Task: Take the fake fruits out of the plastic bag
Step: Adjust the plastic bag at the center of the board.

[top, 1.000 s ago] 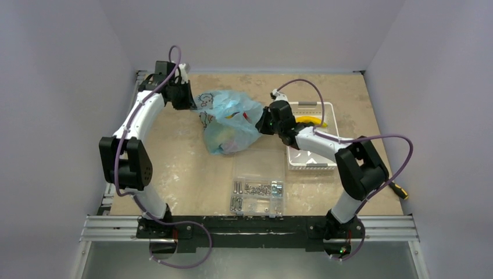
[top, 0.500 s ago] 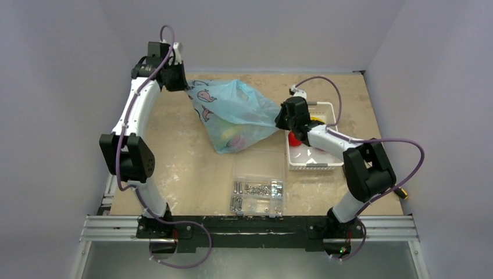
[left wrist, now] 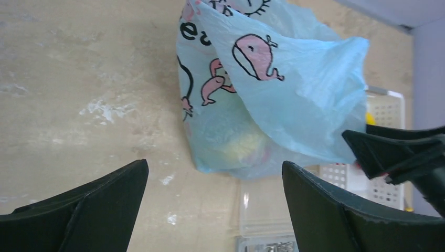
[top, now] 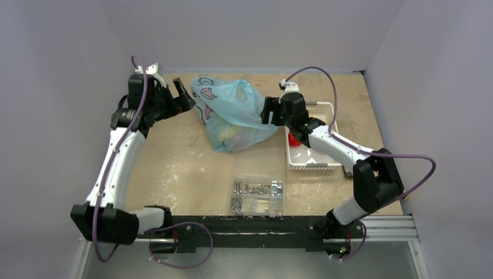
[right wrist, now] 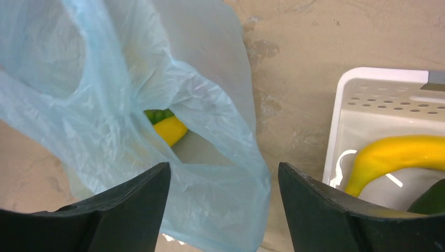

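The light-blue plastic bag (top: 232,113) with its whale print lies slumped on the table between both arms. Yellow and green fake fruits (right wrist: 169,127) show through its mouth in the right wrist view, and pale blurred ones (left wrist: 246,147) show through its skin. My left gripper (top: 177,96) is open just left of the bag, clear of it, with nothing between its fingers (left wrist: 94,205). My right gripper (top: 266,110) is open at the bag's right edge, over loose plastic (right wrist: 224,165) without pinching it. A yellow banana (right wrist: 399,155) and a red fruit (top: 295,139) lie in the basket.
The white slotted basket (top: 325,164) stands right of the bag, under the right forearm, with a dark green fruit (right wrist: 433,197) near its middle. A clear compartment box (top: 258,195) with metal screws sits near the front, below the bag. Walls enclose the table on three sides.
Both grippers were shut on the bag and stretching it; both have opened and let go. The left arm moved up, and the bag has slumped on the table.
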Action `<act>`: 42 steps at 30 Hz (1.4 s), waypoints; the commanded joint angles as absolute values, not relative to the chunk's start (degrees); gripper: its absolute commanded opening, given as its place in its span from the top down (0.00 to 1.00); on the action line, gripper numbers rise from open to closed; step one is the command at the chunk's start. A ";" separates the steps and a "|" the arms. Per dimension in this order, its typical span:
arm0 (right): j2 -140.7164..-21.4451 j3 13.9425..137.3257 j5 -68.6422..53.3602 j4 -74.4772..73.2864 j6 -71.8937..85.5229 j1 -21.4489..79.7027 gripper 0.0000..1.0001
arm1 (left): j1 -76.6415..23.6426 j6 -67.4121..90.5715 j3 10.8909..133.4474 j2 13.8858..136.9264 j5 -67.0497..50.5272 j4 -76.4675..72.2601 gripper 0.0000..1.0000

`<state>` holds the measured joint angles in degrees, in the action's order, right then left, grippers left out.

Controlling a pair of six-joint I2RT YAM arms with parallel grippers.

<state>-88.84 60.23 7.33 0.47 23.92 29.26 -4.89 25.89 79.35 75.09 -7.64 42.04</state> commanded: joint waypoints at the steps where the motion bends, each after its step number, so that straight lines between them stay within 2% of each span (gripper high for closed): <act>1: -86.44 63.26 6.73 2.00 15.40 29.77 0.18 | -4.78 41.28 66.72 66.88 -17.30 25.35 0.00; 3: -86.87 64.80 4.68 4.85 12.60 29.68 0.10 | -6.38 49.19 59.90 66.42 -25.47 11.34 0.00; 7: -89.68 70.38 0.97 5.30 7.19 28.27 0.07 | -9.83 52.66 57.83 72.65 -24.98 1.10 0.01; 12: -93.34 75.62 -13.32 5.90 7.19 22.59 0.07 | -11.68 53.25 55.19 78.60 -21.11 -11.35 0.18; 16: -97.35 79.80 -22.59 4.97 8.18 20.27 0.16 | -12.26 55.41 53.90 82.91 -21.59 -14.98 0.26; 21: -100.78 81.39 -28.82 7.29 9.84 18.83 0.16 | -13.26 56.08 53.12 88.04 -23.22 -21.32 0.22; 25: -104.35 83.83 -30.33 6.36 10.06 18.16 0.18 | -13.36 57.71 54.66 92.78 -25.57 -22.41 0.30; 28: -106.41 84.63 -33.44 7.56 10.40 17.75 0.20 | -13.34 57.50 54.86 94.29 -26.57 -23.46 0.46; 31: -108.92 87.03 -34.17 4.91 9.37 17.69 0.25 | -13.36 57.85 55.87 95.78 -28.86 -23.61 0.55; 33: -109.03 86.26 -34.47 5.51 9.56 17.46 0.25 | -13.36 58.12 56.04 96.16 -29.85 -24.09 0.55; 39: -106.35 81.33 -39.11 10.20 16.73 14.50 0.25 | -13.28 54.87 53.17 92.56 -29.87 -22.15 0.28; 42: -105.21 79.89 -40.30 11.62 17.81 13.93 0.25 | -13.16 52.37 52.88 91.96 -29.30 -21.40 0.24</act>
